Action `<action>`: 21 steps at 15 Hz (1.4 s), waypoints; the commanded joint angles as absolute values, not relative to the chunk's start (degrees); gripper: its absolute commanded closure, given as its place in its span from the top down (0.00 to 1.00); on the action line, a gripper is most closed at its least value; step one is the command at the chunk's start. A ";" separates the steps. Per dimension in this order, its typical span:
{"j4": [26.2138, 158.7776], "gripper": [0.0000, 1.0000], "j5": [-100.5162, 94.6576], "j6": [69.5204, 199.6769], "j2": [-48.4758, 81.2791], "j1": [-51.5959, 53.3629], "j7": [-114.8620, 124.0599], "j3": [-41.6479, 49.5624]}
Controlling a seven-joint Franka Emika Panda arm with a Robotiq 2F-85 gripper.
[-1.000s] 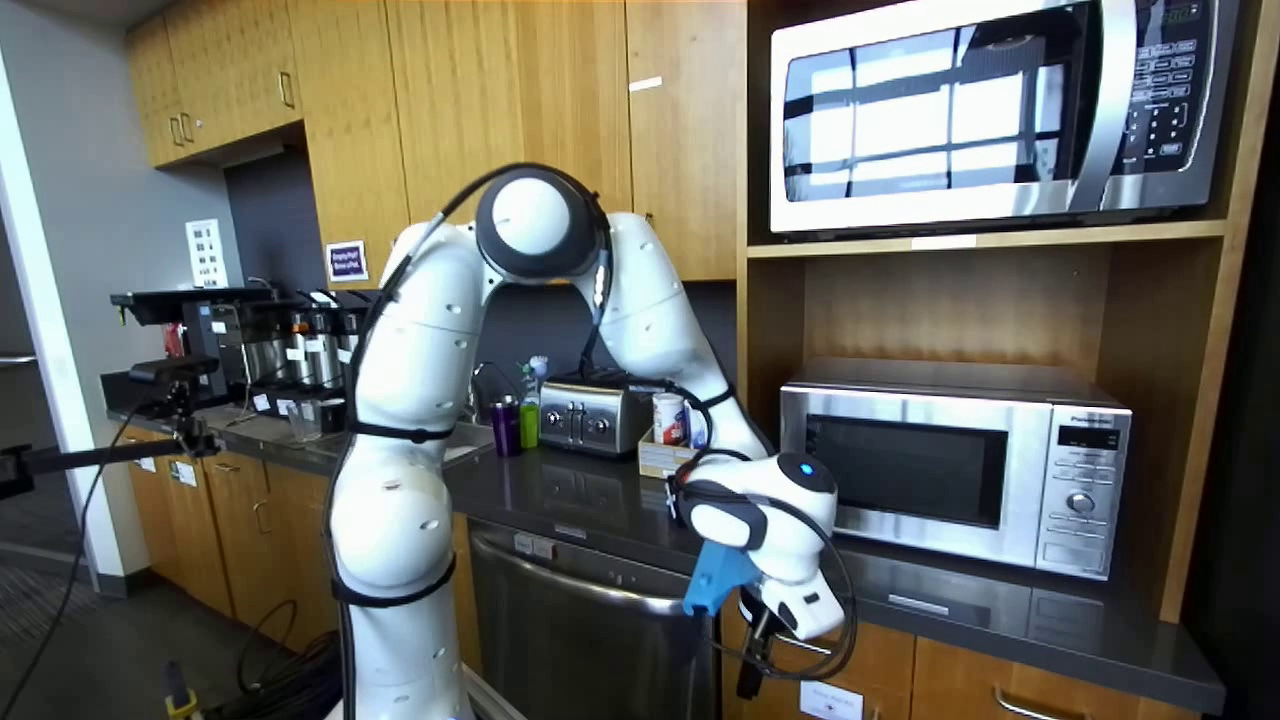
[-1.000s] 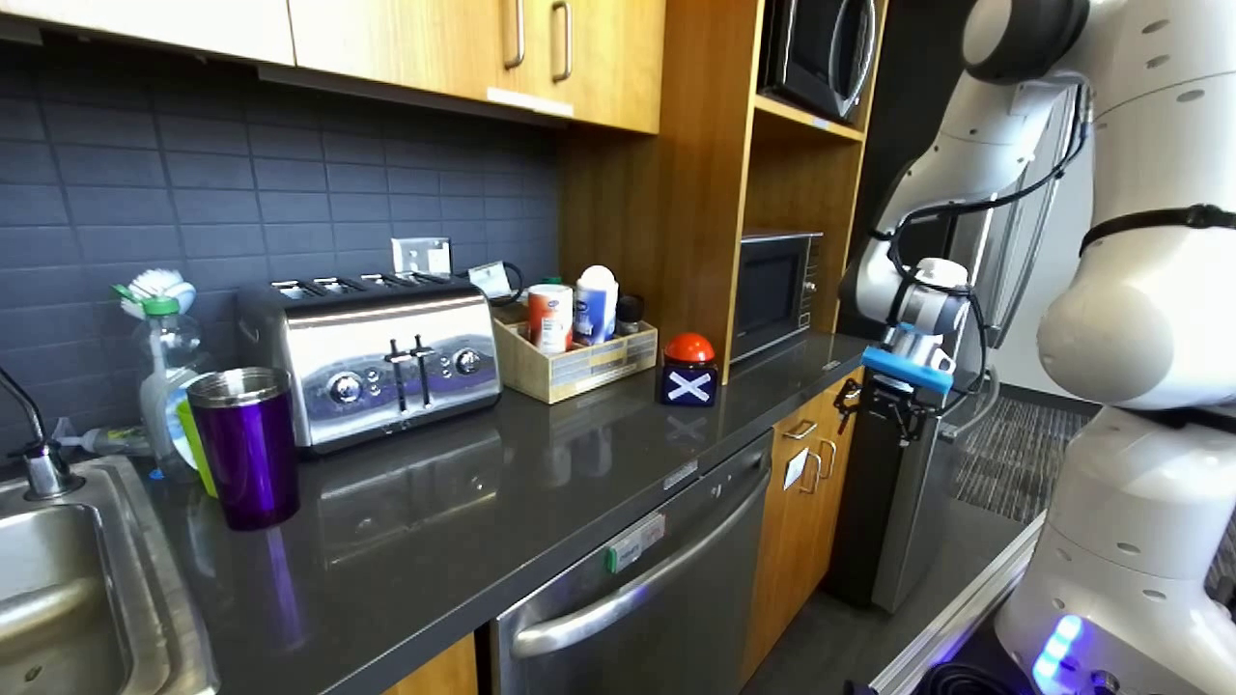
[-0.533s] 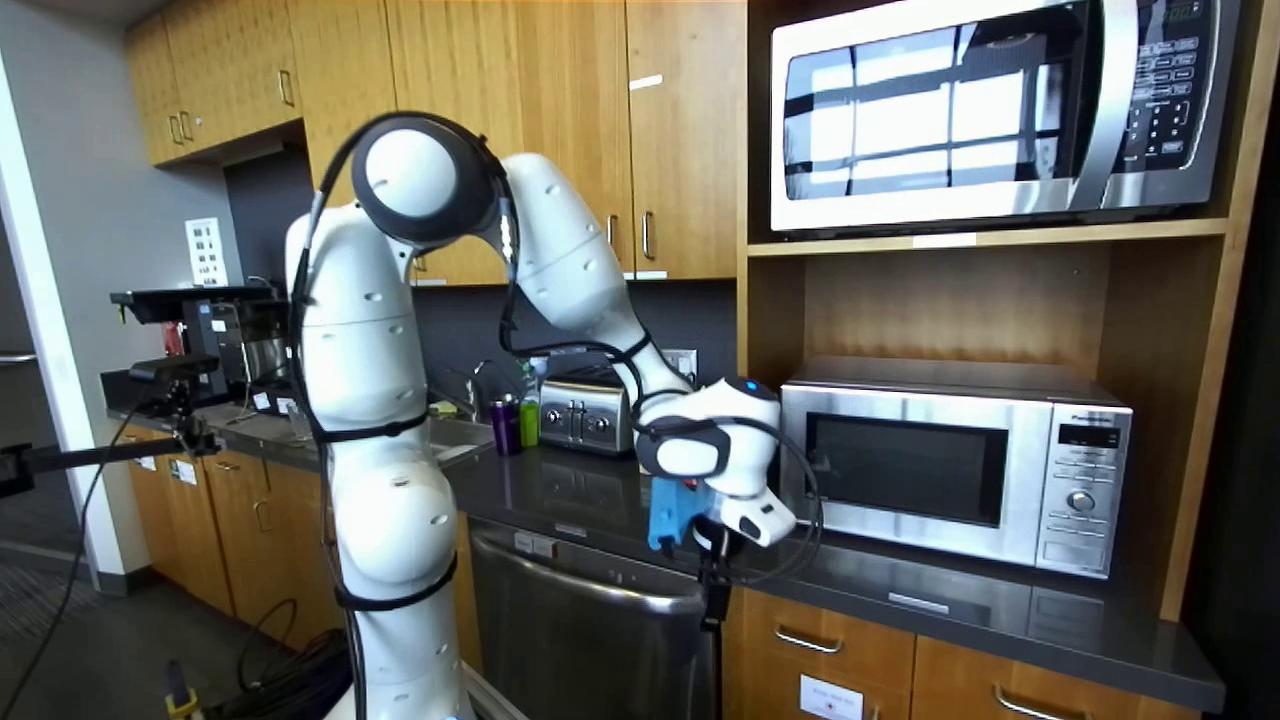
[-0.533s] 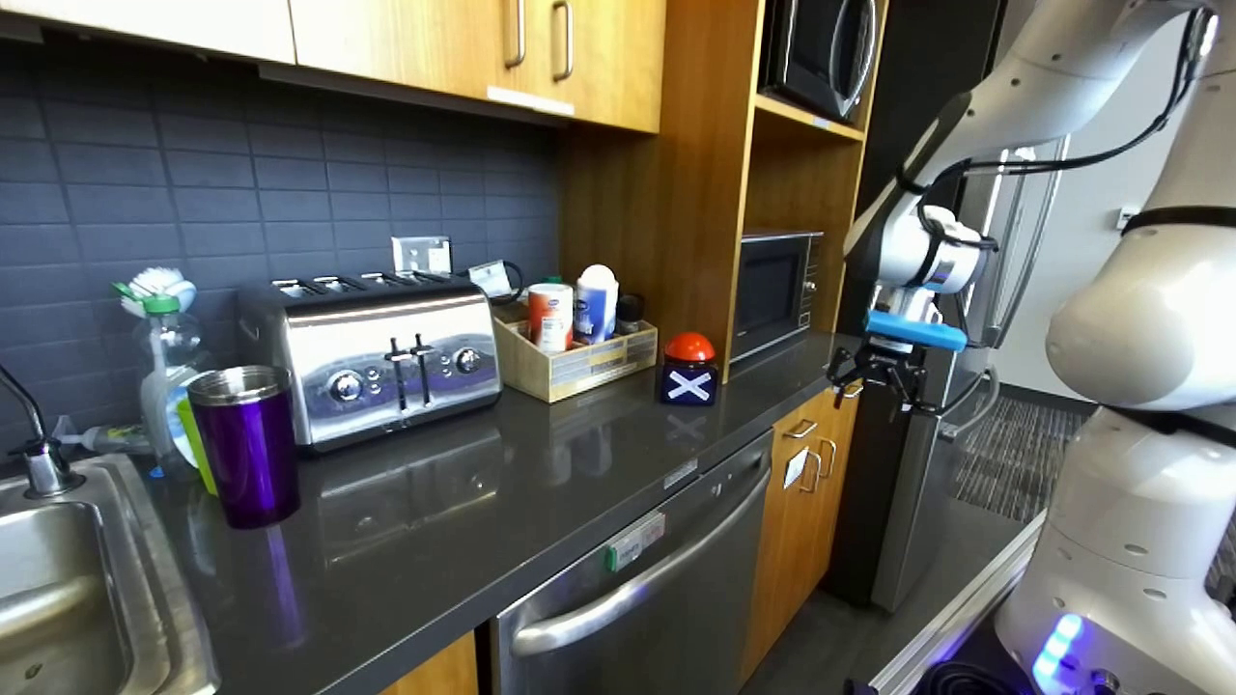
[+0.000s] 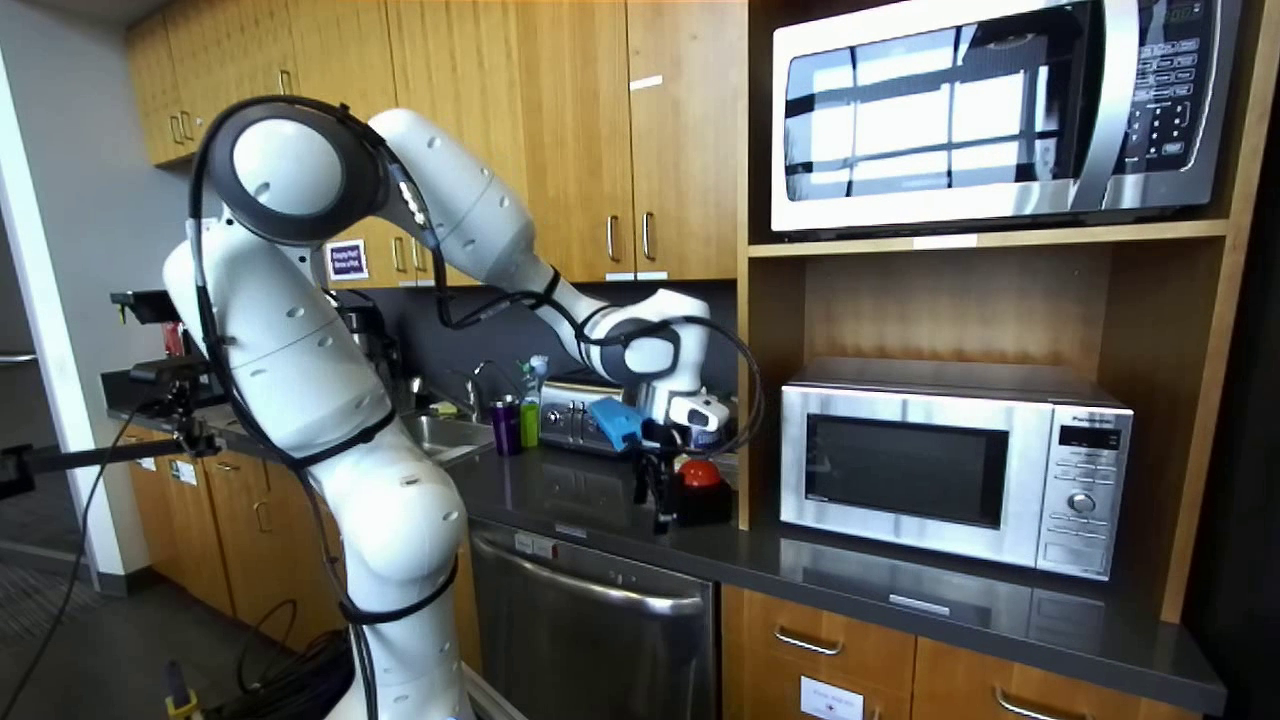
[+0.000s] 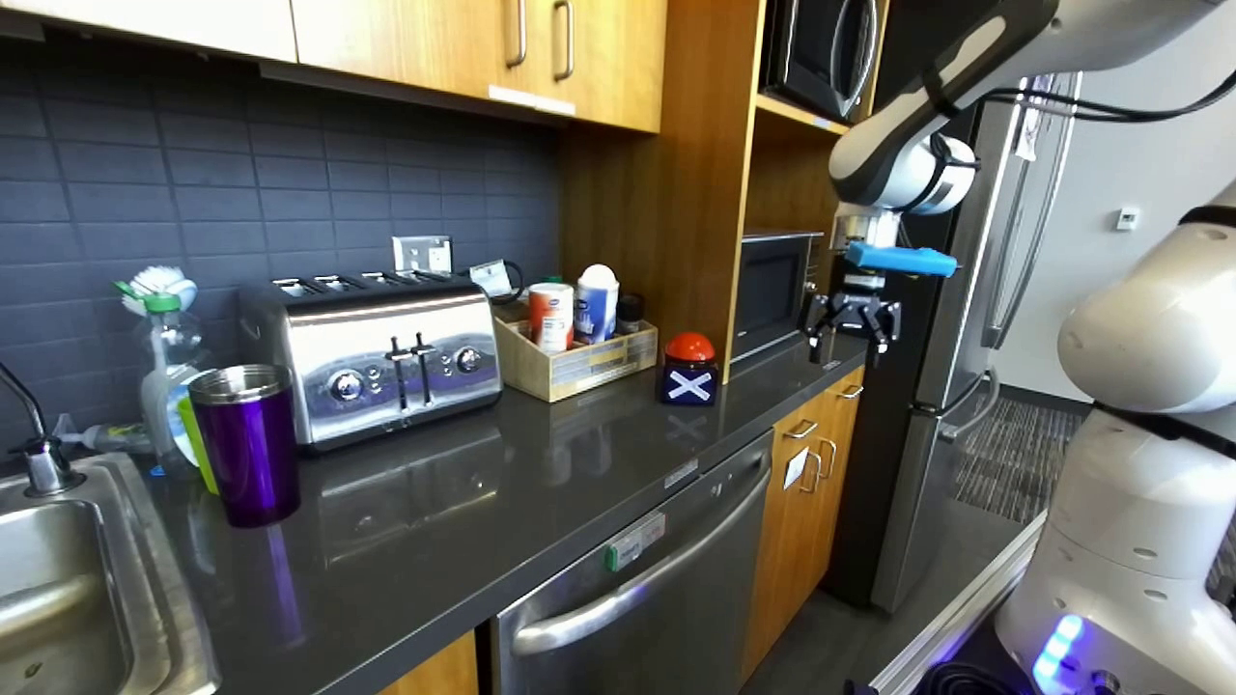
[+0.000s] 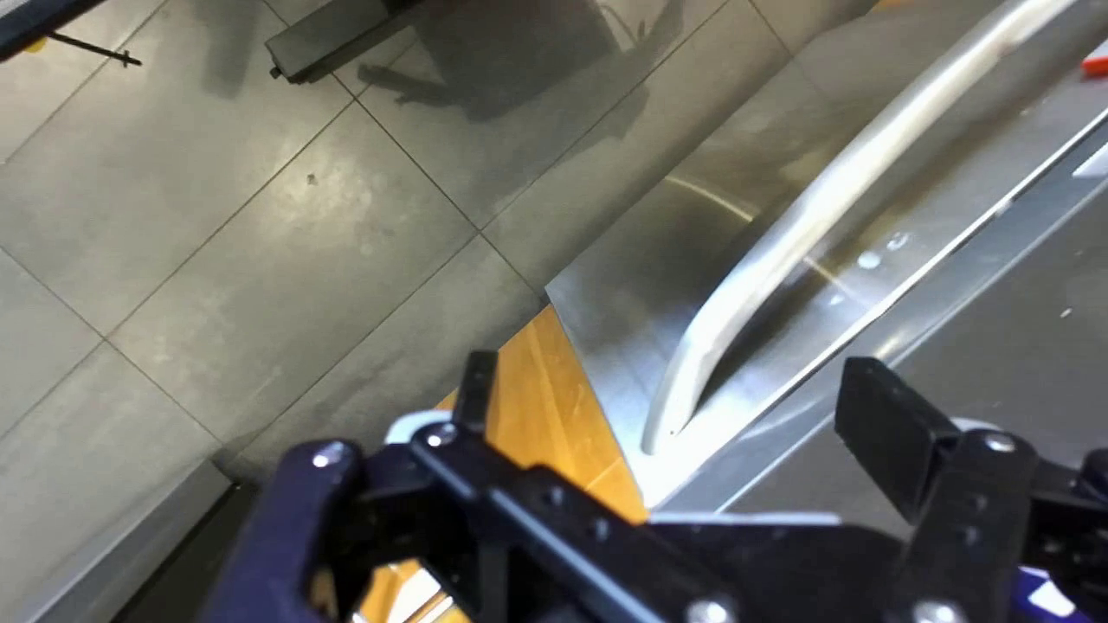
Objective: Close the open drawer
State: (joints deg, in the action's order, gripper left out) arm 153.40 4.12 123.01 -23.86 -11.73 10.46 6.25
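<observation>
At left in an exterior view, a steel sink [image 6: 166, 618] let into a dark, glossy counter [image 6: 541, 512] beneath gray wall tiles [image 6: 319, 208]. Along the counter, a clear bottle [image 6: 162, 357], an upright purple tumbler [image 6: 249, 454] and a chrome toaster [image 6: 401, 362]. At center, below honey-colored upper cabinets [image 6: 425, 58], a wooden box [image 6: 594, 372] of canisters [image 6: 597, 314]; under the counter, a stainless-steel appliance front [image 6: 676, 618]. Next on the counter, a red-domed button [image 6: 689, 372] and a microwave [image 6: 772, 294]. Just right of that steel front, beneath the counter, the narrow, silver-handled drawer [image 6: 799, 427], with wooden face seemingly flush. Hanging near the counter's front edge, the gripper [image 6: 850, 349], with fingers [image 7: 896, 441] spread apart in the wrist view. At far right, a steel refrigerator [image 6: 917, 521], striped carpet [image 6: 1004, 463] and the white robot arm [image 6: 1149, 357].
</observation>
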 commanded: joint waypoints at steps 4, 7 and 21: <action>149.06 1.00 3.74 111.49 -29.36 -3.40 6.47 0.21; 147.69 1.00 4.27 109.57 -30.12 0.41 3.56 -1.45; 145.57 1.00 5.19 113.16 -29.73 9.65 -2.09 -6.30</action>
